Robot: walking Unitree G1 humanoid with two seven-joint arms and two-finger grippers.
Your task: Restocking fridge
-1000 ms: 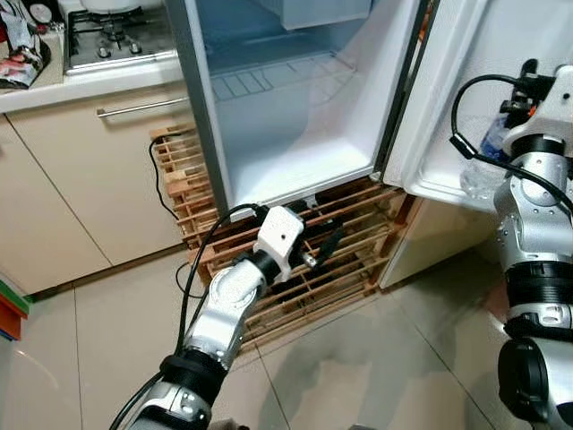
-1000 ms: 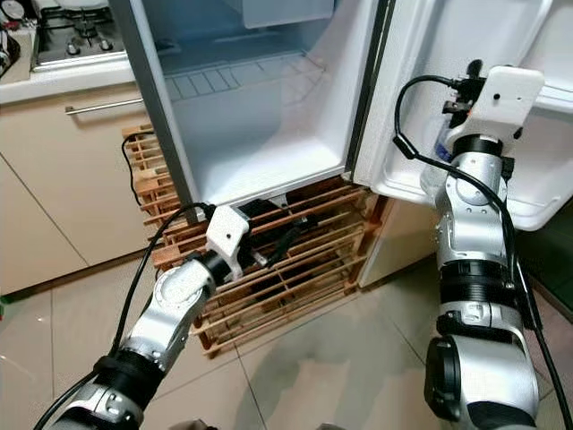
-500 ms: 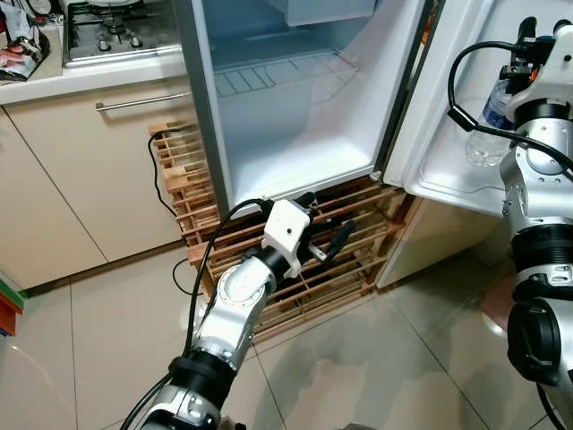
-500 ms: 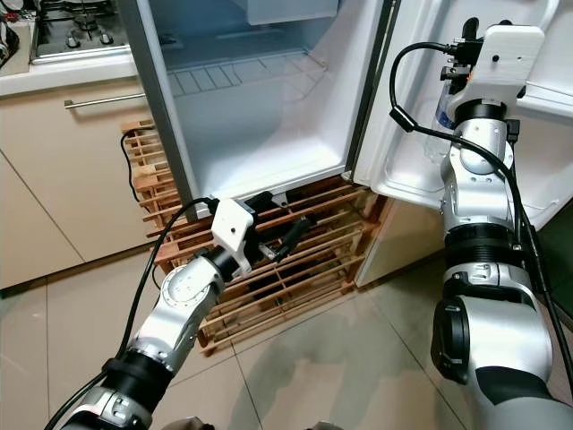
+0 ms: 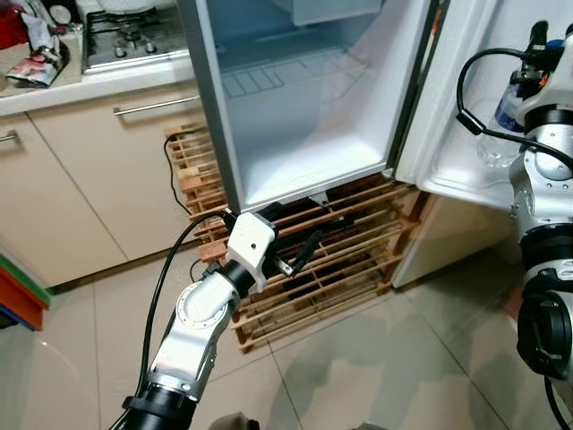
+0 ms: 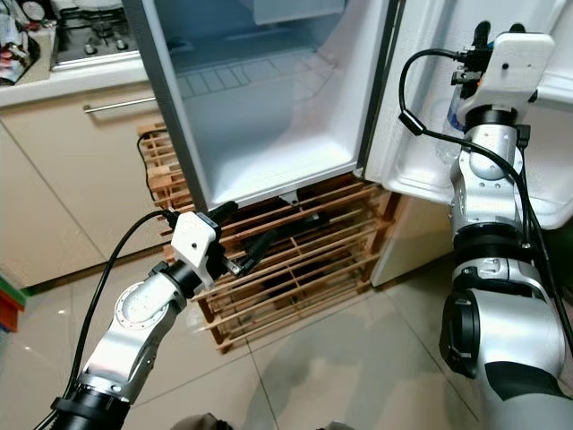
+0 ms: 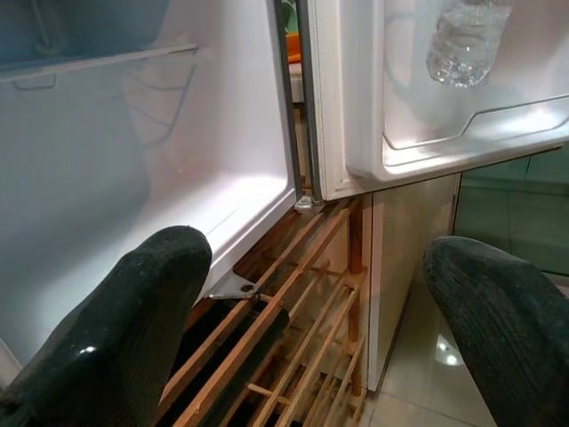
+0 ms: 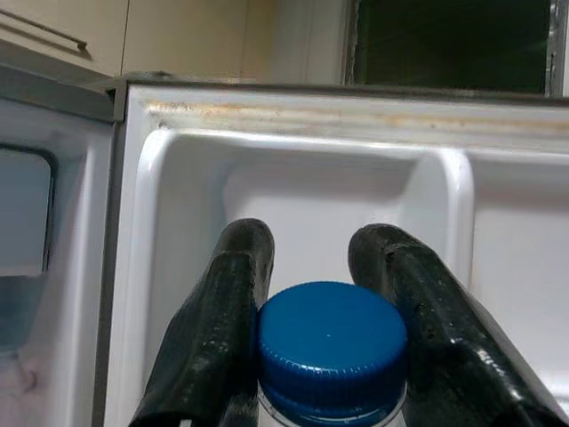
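A clear water bottle [image 5: 498, 134] with a blue cap [image 8: 331, 342] stands in the shelf [image 5: 448, 184] of the open fridge door, on the right. My right gripper [image 8: 311, 245] is shut on the bottle, one black finger [image 8: 233, 294] pressing each side of the cap. My left gripper [image 7: 311, 258] hangs open and holds nothing, low in front of the wooden slat rack [image 5: 358, 260] under the fridge. The fridge compartment [image 5: 304, 134] is white, with a wire shelf across its upper part.
Beige kitchen cabinets [image 5: 98, 179] and a gas hob [image 5: 125, 40] stand to the left of the fridge. A black cable [image 5: 170, 166] runs down beside the rack. Glossy floor tiles [image 5: 376, 367] spread out in front.
The view has shifted a little to the left. My left gripper has drawn back to the left and slightly down from the rack. The right gripper stays at the bottle cap.
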